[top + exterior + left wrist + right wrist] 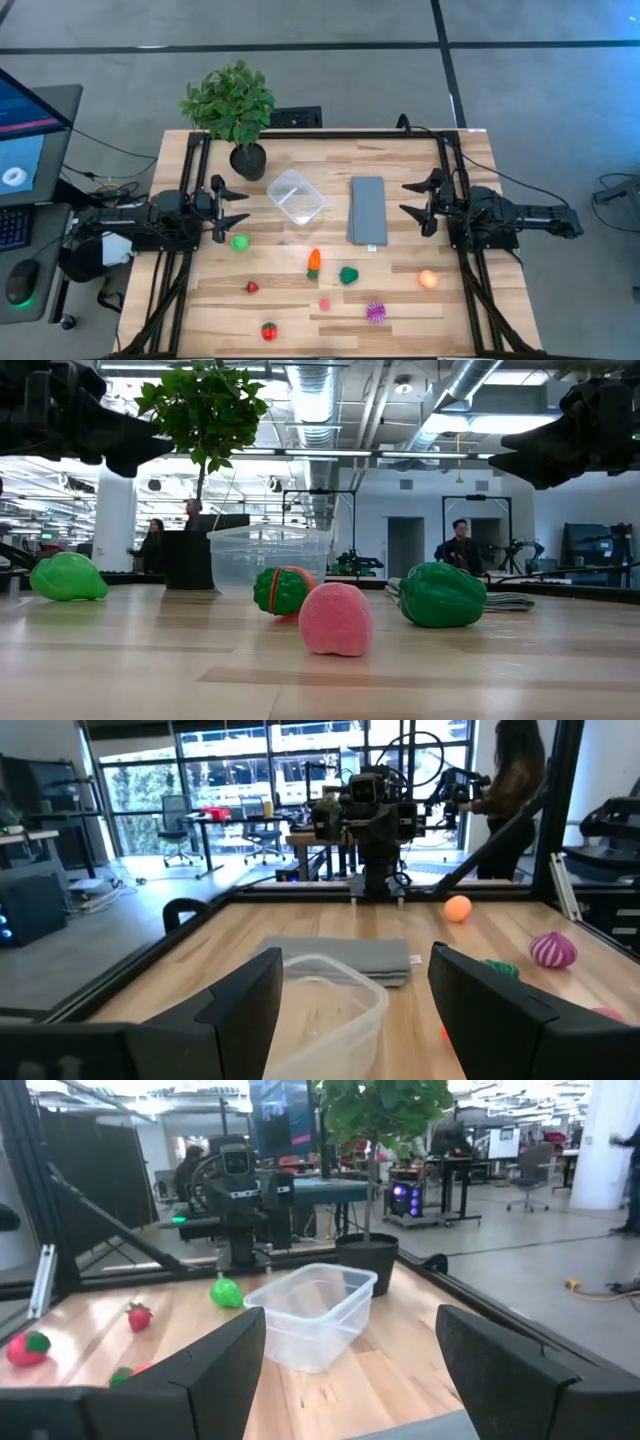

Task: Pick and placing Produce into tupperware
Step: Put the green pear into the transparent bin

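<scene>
- Both grippers have jaws apart, holding nothing: left gripper (233,209) just beside the light green toy produce piece, right gripper (418,205) waiting past the flat grey slab (367,210).
- I'd grab that piece first, dropping straight down.
- Clear square plastic tupperware (296,196) sits mid-table, empty, corner-on to the edges.
- Orange toy carrot (314,262) lies lengthwise toward it.

eight toy produce pieces (315,262) (two red), one tupperware (296,196), one grey slab (367,210), one plant (232,105)
</scene>
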Motion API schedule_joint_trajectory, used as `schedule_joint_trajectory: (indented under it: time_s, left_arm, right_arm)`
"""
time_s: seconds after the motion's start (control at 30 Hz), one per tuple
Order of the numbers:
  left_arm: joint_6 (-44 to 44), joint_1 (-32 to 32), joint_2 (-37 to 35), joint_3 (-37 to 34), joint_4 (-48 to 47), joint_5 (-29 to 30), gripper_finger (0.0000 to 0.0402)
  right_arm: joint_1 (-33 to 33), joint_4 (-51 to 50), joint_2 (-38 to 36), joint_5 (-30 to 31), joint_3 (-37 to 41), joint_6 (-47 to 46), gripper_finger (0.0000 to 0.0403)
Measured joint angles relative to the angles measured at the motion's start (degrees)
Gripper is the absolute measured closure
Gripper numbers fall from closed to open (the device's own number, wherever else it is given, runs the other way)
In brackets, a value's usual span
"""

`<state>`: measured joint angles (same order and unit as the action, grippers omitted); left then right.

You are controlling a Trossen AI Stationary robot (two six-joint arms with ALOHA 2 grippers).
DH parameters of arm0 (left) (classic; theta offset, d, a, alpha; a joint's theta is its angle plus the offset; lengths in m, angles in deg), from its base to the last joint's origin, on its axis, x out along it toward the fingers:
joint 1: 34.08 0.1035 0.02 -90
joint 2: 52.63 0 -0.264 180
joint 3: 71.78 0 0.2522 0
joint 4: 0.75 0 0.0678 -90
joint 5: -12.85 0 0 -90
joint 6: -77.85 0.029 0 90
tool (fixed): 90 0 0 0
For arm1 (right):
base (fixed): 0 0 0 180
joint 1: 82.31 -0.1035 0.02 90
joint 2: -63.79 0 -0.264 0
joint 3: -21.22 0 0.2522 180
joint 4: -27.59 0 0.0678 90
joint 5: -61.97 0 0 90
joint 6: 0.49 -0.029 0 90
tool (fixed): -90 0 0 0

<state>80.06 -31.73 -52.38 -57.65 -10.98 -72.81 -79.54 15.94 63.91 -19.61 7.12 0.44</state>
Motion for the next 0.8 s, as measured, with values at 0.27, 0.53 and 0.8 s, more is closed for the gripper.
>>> schedule_joint_trajectory:
  time_s: [0.27, 0.53, 0.8]
  left_arm:
    - [0.2, 0.0, 0.1, 0.0, -1.6, -4.7, 0.0161]
    - [-7.0, -2.8, 4.2, 2.4, 2.6, -12.2, 0.0161]
    - [12.7, -6.9, 10.6, 7.9, 20.9, -14.5, 0.0161]
  right_arm:
    - [0.0, -0.1, 0.0, -0.6, 0.0, -0.4, 0.0085]
    - [-0.1, -0.1, 2.3, -2.7, 0.0, 0.1, 0.0085]
    - [0.0, 9.5, 4.1, -2.4, 0.0, 4.8, 0.0085]
